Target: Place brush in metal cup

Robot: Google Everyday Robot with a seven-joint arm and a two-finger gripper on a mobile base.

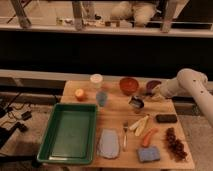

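Note:
The metal cup is small, shiny and dark inside. It stands on the wooden table right of centre. My gripper is at the end of the white arm, which reaches in from the right. It hovers just right of and behind the metal cup, beside a dark bowl. A black oblong thing, possibly the brush, lies on the table to the cup's front right. I cannot tell whether the gripper holds anything.
A green tray fills the table's left. A white cup, pale blue-grey tumbler, orange fruit and red bowl stand behind. In front lie a fork, pale item, carrot, blue sponge, grey plate and a dark red cluster.

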